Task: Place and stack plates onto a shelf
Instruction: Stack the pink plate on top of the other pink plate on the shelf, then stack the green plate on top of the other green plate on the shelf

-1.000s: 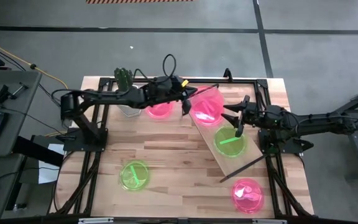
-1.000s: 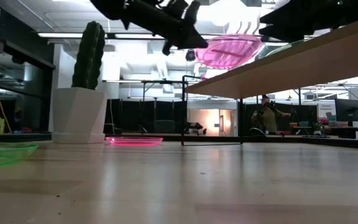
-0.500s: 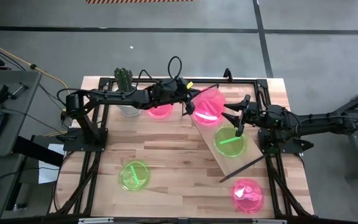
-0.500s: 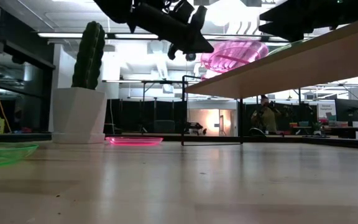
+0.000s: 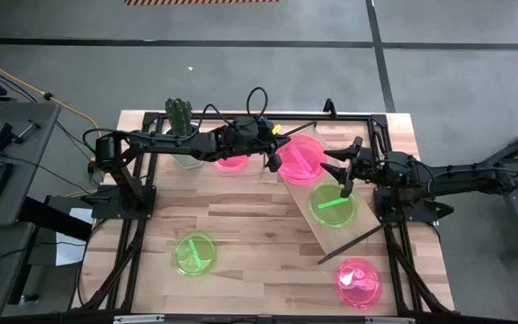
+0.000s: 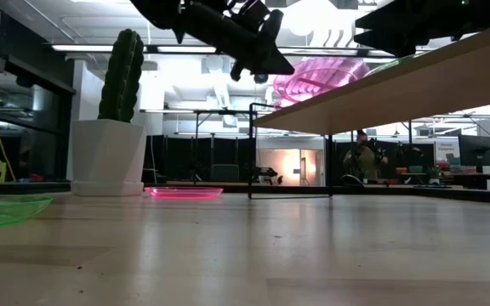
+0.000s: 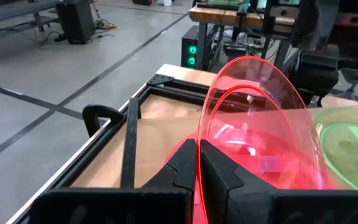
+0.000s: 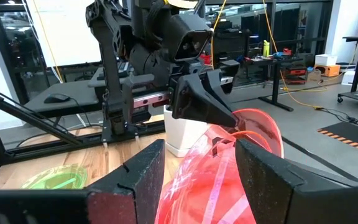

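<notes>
Now the shelf (image 5: 329, 202) lies slanted on the worktop (image 5: 250, 225). Over its far end, the left pincer (image 5: 273, 149) is clamped on the rim of a pink plate (image 5: 300, 158), which stands tilted. Just beside it, the right pincer (image 5: 342, 169) hangs wide above a green plate (image 5: 333, 205).

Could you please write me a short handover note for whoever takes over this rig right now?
Left gripper: shut on the rim of a pink plate, holding it over the shelf's far end.
Right gripper: open, empty, above the green plate on the shelf.
Done: one green plate and one pink plate shelved.
Left: release this pink plate, then bring the pink plate by the cactus pot, the loose green plate and the near pink plate, all on the table.
</notes>
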Robot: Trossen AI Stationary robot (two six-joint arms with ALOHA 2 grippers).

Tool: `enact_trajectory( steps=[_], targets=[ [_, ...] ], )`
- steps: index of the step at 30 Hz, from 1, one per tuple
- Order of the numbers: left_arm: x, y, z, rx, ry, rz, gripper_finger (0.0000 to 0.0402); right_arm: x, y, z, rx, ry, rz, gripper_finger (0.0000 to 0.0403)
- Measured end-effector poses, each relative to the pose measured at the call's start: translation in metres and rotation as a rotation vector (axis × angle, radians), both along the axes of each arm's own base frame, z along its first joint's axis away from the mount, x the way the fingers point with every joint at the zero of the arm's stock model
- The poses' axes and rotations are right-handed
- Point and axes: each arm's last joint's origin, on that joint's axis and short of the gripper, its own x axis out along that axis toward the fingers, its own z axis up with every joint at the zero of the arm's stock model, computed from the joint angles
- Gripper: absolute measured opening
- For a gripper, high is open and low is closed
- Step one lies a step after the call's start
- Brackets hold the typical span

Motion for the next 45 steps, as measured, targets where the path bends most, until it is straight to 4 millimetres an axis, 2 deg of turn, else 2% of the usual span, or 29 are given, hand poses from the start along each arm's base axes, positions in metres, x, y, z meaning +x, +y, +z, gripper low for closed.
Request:
enact_trajectory(
  steps=[10, 20, 24, 30, 34, 38, 45],
  targets=[
    [0.000, 0.000, -0.001, 0.021, 0.017, -0.008, 0.0014, 0.000, 0.000, 0.000, 0.000, 0.000, 0.000, 0.0185],
    [-0.001, 0.000, 0.000, 0.051, 0.026, -0.016, 0.0101, 0.000, 0.000, 0.000, 0.000, 0.000, 0.000, 0.0185],
    [-0.007, 0.000, 0.010, 0.070, 0.019, -0.018, 0.0130, 0.000, 0.000, 0.000, 0.000, 0.000, 0.000, 0.0185],
    [-0.041, -0.006, 0.044, 0.079, 0.041, -0.036, 0.0149, 0.000, 0.000, 0.000, 0.000, 0.001, 0.000, 0.0185],
    [-0.072, -0.019, 0.048, 0.064, -0.021, -0.109, 0.0149, 0.000, 0.000, 0.000, 0.000, 0.001, 0.000, 0.0185],
    [-0.106, -0.039, 0.033, 0.063, -0.148, -0.174, 0.0148, 0.000, 0.000, 0.000, 0.000, 0.001, 0.000, 0.0185],
    [-0.156, -0.073, -0.015, 0.097, -0.316, -0.282, 0.0147, 0.000, 0.000, 0.000, 0.000, 0.001, 0.000, 0.0185]
  ],
)
